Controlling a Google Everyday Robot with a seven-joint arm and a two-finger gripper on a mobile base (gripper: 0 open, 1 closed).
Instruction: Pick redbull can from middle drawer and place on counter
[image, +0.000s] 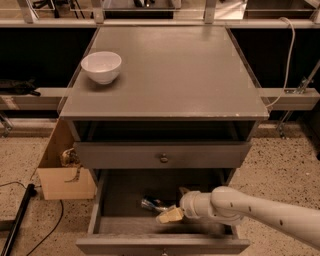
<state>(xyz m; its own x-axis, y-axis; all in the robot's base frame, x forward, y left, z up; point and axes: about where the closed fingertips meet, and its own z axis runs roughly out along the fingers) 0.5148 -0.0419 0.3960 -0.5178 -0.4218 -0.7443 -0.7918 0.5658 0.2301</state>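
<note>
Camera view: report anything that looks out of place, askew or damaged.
The redbull can lies tipped on its side in the open middle drawer, not upright. The claw is in the drawer, close beside it. The counter looks slightly chipped along its front edge. Nothing spilled.

This looks like a robot test lab, not a home. A plain grey cabinet (162, 150) stands alone on a speckled terrazzo floor (285, 165). Bare metal rails (290, 95) run behind it, and a white cable (289, 55) hangs loose at the right. An open cardboard box (65, 182) sits beside it. A white robot arm (260, 212) has its hand (170, 215) inside the open middle drawer (120, 195).
</note>
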